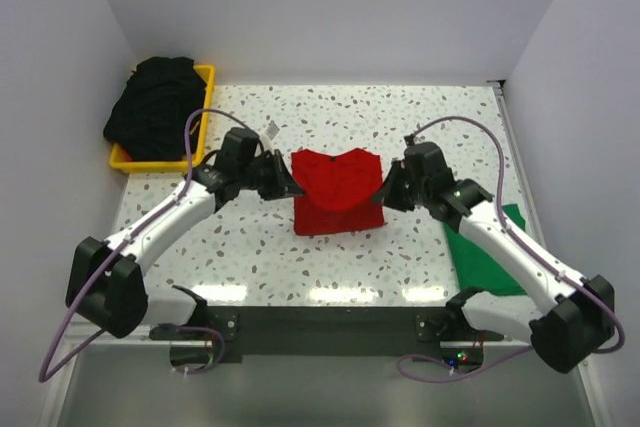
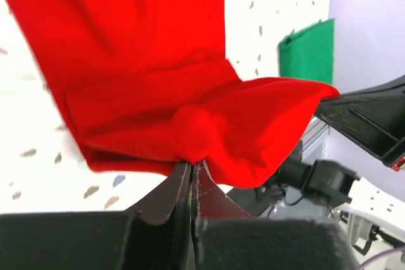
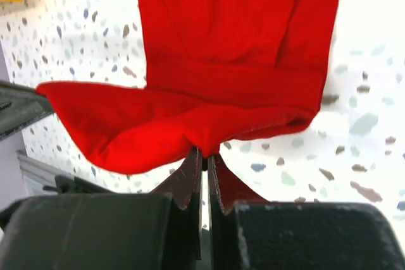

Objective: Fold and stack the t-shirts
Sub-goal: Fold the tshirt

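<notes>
We see the red shirt (image 1: 337, 190) above the middle of the tabletop (image 1: 300, 267), held between our two hands. The left hand (image 1: 288, 179) is pressed together on a bunched bit of the shirt's left side, with the red cloth gathered to a point right at the fingertips. The right hand (image 1: 385, 190) pinches the shirt's right side in the same way, its fingers closed with only a thin slit between them. In both wrist views the cloth rises from the pinch in a loose fold that sags between the hands, and the rest of the shirt hangs over the speckled surface beyond it. The green shirt (image 1: 490, 247) lies folded by the right edge, towards the near right corner, partly under the right arm and well apart from the red one. The black shirts (image 1: 155, 107) sit heaped in a yellow bin (image 1: 135, 159) at the far left corner, spilling over its left rim.
</notes>
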You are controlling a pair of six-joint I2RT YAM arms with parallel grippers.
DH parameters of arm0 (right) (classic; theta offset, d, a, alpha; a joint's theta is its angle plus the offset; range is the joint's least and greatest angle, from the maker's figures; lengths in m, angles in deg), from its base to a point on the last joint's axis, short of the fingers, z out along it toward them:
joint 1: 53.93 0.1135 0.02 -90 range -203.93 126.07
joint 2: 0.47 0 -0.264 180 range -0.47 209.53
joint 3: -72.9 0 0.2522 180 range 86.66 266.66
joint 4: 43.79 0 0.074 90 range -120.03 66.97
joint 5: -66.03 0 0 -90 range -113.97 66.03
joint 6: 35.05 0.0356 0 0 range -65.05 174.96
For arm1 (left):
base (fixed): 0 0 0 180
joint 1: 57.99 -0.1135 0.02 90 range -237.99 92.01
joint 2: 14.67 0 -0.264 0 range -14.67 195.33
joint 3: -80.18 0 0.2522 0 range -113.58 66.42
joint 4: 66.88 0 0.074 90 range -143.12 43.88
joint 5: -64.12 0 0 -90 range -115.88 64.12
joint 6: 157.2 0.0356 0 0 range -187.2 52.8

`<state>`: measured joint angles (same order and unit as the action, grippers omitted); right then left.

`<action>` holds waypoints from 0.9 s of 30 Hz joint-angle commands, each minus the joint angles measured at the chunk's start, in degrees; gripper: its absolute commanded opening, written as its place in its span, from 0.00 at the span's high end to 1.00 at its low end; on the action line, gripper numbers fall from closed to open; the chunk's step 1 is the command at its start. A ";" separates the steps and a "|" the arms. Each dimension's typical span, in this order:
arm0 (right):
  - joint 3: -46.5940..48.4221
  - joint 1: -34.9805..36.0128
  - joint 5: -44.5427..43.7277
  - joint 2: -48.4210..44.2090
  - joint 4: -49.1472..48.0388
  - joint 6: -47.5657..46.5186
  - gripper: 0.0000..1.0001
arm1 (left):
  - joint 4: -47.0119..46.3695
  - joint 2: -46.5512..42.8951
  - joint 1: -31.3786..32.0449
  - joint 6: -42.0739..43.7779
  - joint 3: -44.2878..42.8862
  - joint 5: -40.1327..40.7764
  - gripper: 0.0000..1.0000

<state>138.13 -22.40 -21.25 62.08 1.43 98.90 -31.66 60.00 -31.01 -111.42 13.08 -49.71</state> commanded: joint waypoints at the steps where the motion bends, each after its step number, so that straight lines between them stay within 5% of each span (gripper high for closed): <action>1: 8.63 -3.21 3.43 7.47 -5.62 -5.00 1.00 | -3.70 5.10 -2.45 1.08 -5.10 -3.67 1.00; 12: 29.19 -15.61 13.53 35.17 -10.19 -7.20 1.00 | -8.27 27.60 -9.57 -0.25 -21.97 -3.41 1.00; 24: 53.37 -18.96 20.66 60.49 -11.34 -7.38 1.00 | -6.07 46.43 -16.52 1.95 -39.99 -4.99 1.00; 27: 57.15 -19.13 20.66 64.71 -10.20 -7.82 0.93 | -2.83 50.11 -17.48 3.71 -44.65 -4.82 1.00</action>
<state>190.12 -41.26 -3.15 125.29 -8.29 92.30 -36.93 107.89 -47.16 -110.44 -26.44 -53.21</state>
